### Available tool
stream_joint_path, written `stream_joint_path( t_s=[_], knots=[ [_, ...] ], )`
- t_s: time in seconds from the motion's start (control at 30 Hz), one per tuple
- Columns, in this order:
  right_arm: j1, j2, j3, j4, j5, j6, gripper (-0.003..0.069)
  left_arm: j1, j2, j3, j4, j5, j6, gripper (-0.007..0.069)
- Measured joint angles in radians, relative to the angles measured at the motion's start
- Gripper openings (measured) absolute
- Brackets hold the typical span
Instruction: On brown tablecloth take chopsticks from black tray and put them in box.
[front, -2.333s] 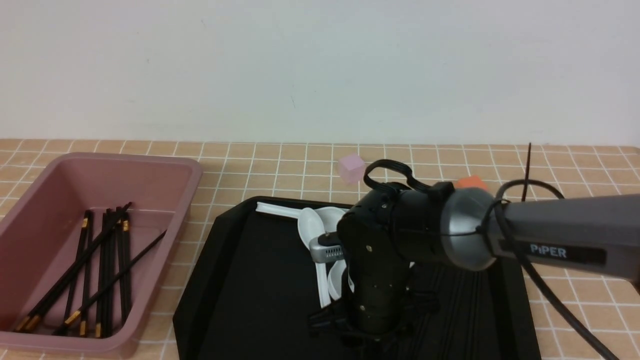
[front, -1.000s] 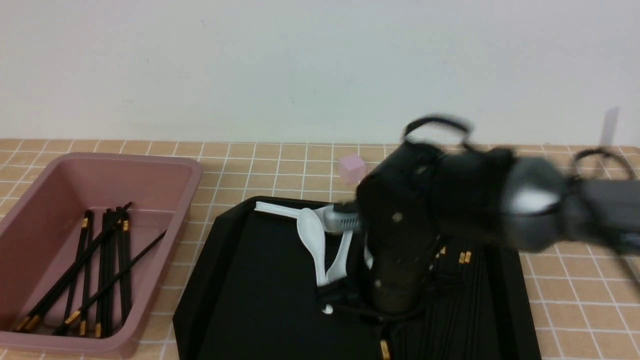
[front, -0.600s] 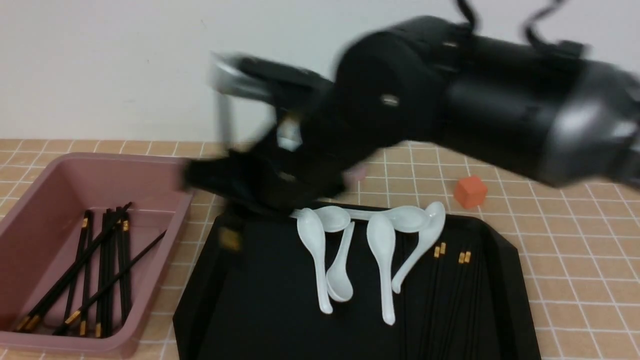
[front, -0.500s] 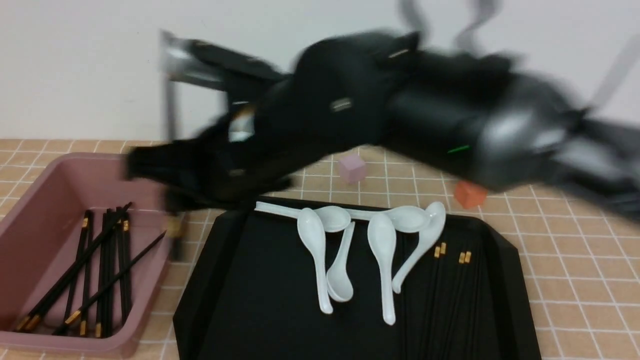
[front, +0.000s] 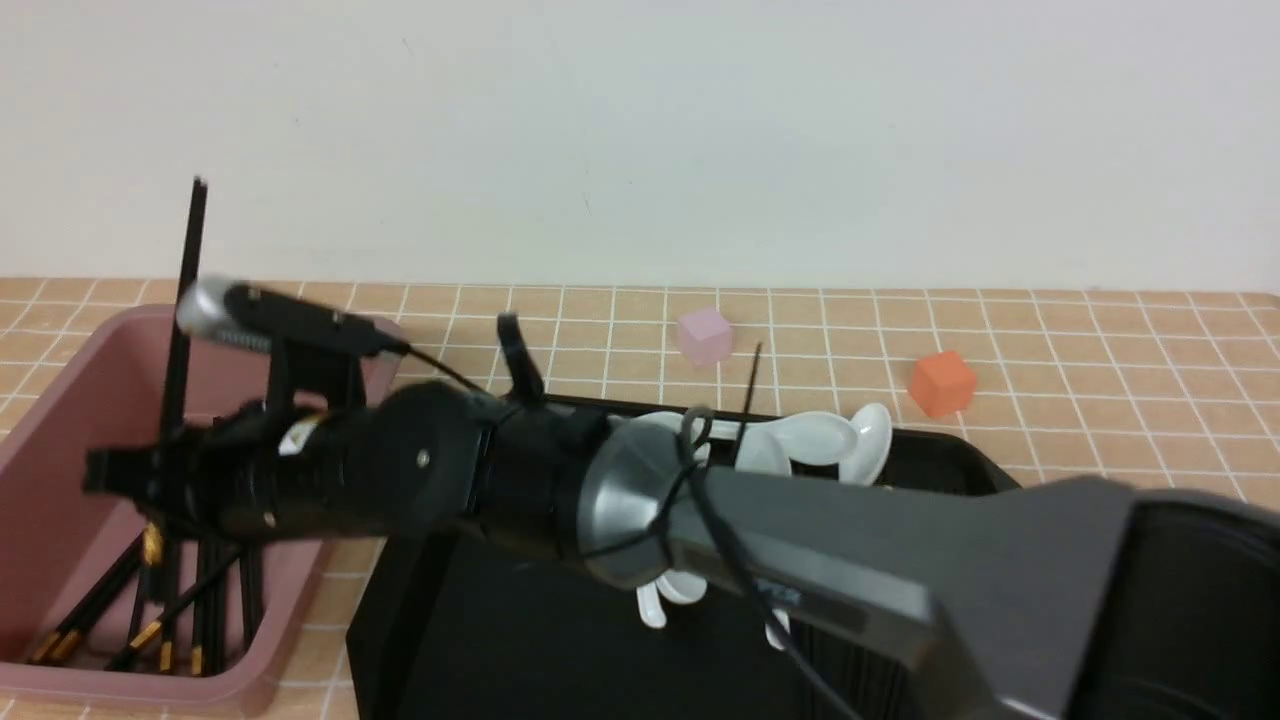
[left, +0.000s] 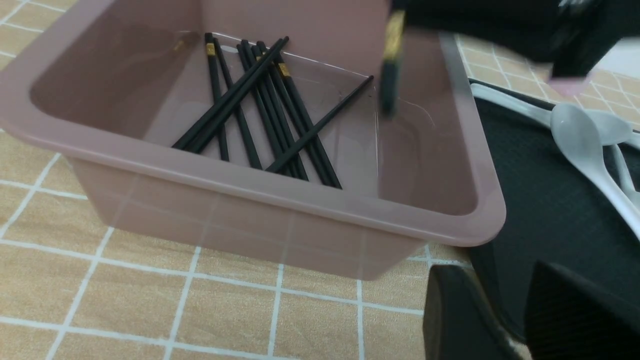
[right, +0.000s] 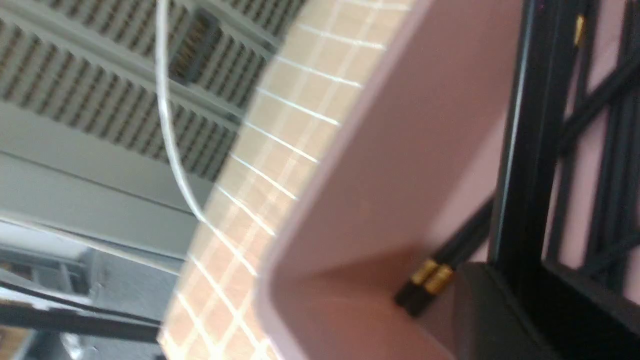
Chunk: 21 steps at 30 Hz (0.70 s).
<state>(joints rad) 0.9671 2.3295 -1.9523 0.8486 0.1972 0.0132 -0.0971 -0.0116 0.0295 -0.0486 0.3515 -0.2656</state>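
Over the box (front: 130, 688), the right gripper (front: 150, 478) reaches level, chopsticks (front: 190, 280) standing upright.

Checked brown tablecloth (front: 1100, 330), bearing box (front: 130, 690), black tray (front: 480, 640), pink cube (front: 704, 335), orange cube (front: 941, 383)

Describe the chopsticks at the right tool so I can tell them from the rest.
Look left to the pink box beside the black tray. There two black chopsticks stand upright together at the right tool, gold band near the lower end of one. The other chopsticks lie on the box floor.
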Motion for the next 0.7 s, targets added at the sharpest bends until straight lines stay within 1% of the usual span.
stream_joint_path(
  t_s=[0.2, 0.27, 0.33, 0.37, 0.4, 0.43, 0.57, 0.6, 0.63, 0.7],
  knots=[
    [-0.005, -0.005, -0.007, 0.002, 0.076, -0.048, 0.0349, 0.000, 0.000, 0.000, 0.000, 0.000, 0.000, 0.0237],
    [-0.014, -0.018, -0.007, 0.003, 0.141, -0.050, 0.0381, 0.000, 0.000, 0.000, 0.000, 0.000, 0.000, 0.0237],
    [-0.033, -0.039, -0.007, 0.003, 0.213, -0.051, 0.0381, 0.000, 0.000, 0.000, 0.000, 0.000, 0.000, 0.0237],
    [-0.053, -0.062, -0.007, -0.006, 0.277, -0.052, 0.0362, 0.000, 0.000, 0.000, 0.000, 0.000, 0.000, 0.0237],
    [-0.053, -0.066, -0.007, -0.006, 0.286, -0.052, 0.0358, 0.000, 0.000, 0.000, 0.000, 0.000, 0.000, 0.0237],
    [-0.075, -0.091, -0.007, -0.022, 0.346, -0.054, 0.0324, 0.000, 0.000, 0.000, 0.000, 0.000, 0.000, 0.0238],
    [-0.151, -0.212, -0.007, -0.085, 0.563, -0.057, 0.0154, 0.000, 0.000, 0.000, 0.000, 0.000, 0.000, 0.0238],
    [-0.182, -0.257, -0.008, -0.113, 0.649, -0.057, 0.0099, 0.000, 0.000, 0.000, 0.000, 0.000, 0.000, 0.0238],
    [-0.195, -0.289, -0.008, -0.136, 0.686, -0.057, 0.0064, 0.000, 0.000, 0.000, 0.000, 0.000, 0.000, 0.0238],
    [-0.244, -0.380, -0.009, -0.219, 0.827, -0.057, -0.0003, 0.000, 0.000, 0.000, 0.000, 0.000, 0.000, 0.0238]
  ],
)
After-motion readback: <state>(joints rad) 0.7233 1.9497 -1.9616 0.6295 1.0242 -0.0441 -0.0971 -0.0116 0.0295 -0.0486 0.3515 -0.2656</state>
